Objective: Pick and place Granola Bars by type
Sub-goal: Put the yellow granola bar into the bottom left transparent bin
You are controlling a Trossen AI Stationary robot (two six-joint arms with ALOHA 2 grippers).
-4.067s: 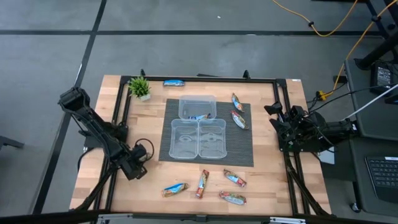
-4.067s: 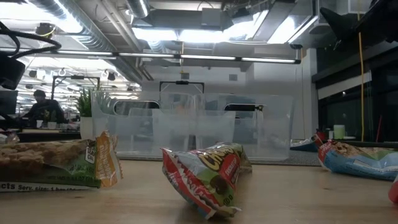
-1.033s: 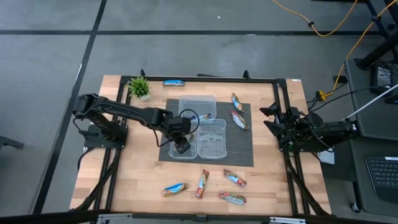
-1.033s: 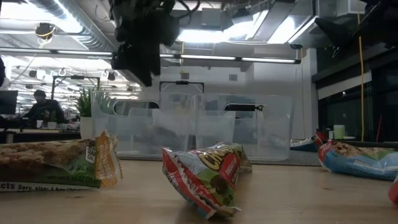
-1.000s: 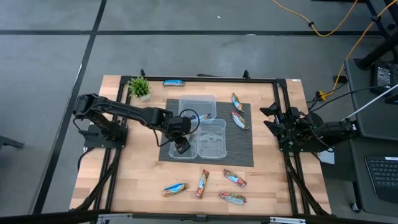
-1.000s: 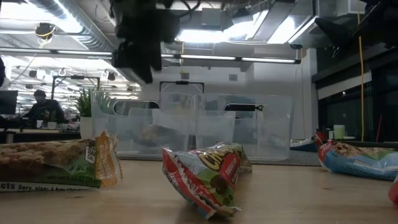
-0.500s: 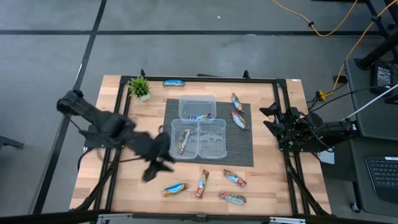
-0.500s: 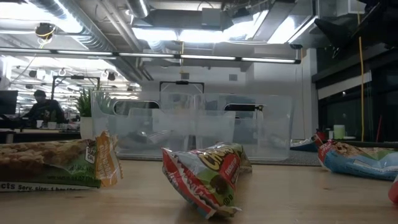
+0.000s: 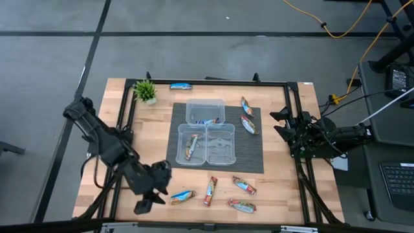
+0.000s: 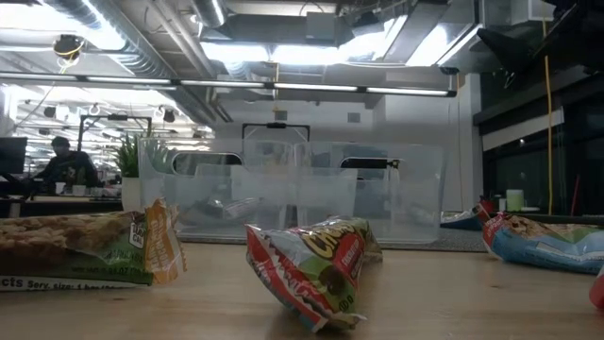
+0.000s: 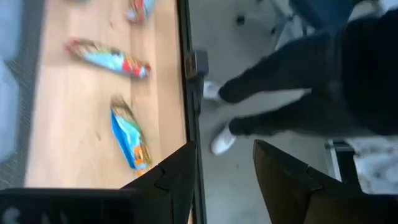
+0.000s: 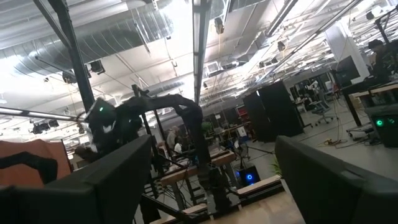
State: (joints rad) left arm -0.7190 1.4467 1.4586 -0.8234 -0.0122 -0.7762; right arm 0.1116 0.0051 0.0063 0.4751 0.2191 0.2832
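Several wrapped granola bars lie flat on the table. Four lie near the front edge, among them a blue one [image 9: 182, 196] and a red one [image 9: 210, 191]. Two lie on the mat's right part [image 9: 247, 115], and one blue bar [image 9: 181, 85] lies at the far edge. One bar [image 9: 191, 145] lies in the near left clear tub and one [image 9: 206, 120] in the far tub. My left gripper [image 9: 150, 194] is open and empty over the table's near left part, left of the blue bar [image 11: 130, 140]. My right gripper [image 12: 211, 180] is open and empty at the table's right edge [image 9: 304, 133].
Three clear tubs [image 9: 206, 133] stand on a dark mat [image 9: 252, 155] at the table's middle. A small potted plant [image 9: 145, 90] stands at the far left. A black frame rail [image 9: 294, 123] runs along the table. A person's legs [image 11: 292, 81] show beyond the table edge.
My left gripper has left the place over the near left tub and swung toward the table's near left corner, out of the low view. A bar now lies in that tub. My right arm has kept still.
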